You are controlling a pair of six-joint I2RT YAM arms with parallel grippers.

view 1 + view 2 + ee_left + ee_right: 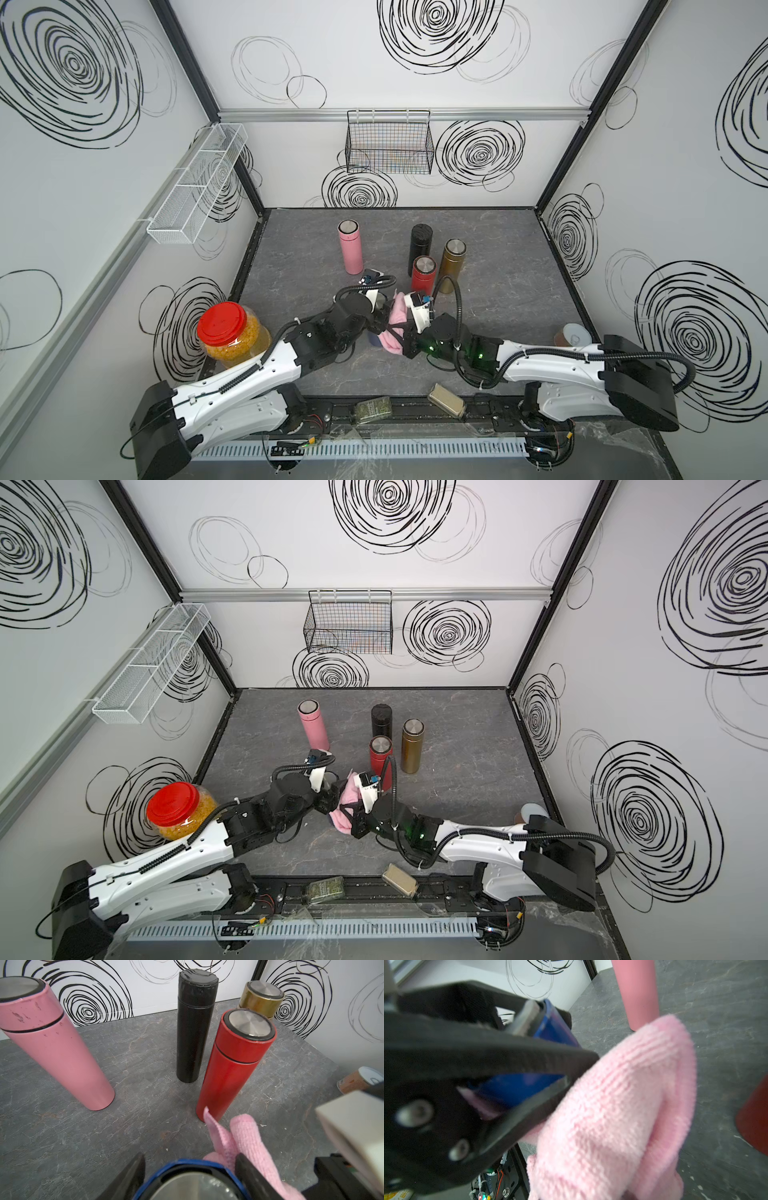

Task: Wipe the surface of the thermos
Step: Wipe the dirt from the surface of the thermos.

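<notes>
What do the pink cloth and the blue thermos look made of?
The pink cloth looks like soft microfibre or terry textile: fuzzy, ribbed pile. The blue thermos seems metal with a glossy blue coat; its cap top looks like brushed steel.

Cloth: pink looped terry knit, fuzzy, matt.
Blue thermos: smooth shell with a sheen; brushed-metal cap disc.
Pink thermos, 11 o'clock on worktop: matt paint, chipped near the cap.
Red thermos: satin coat, brushed-steel top.
Black thermos: matt.
Gold thermos: shiny, metallic.
Worktop: grey veined stone look, matt.
Left claw: matt black plastic.
</notes>
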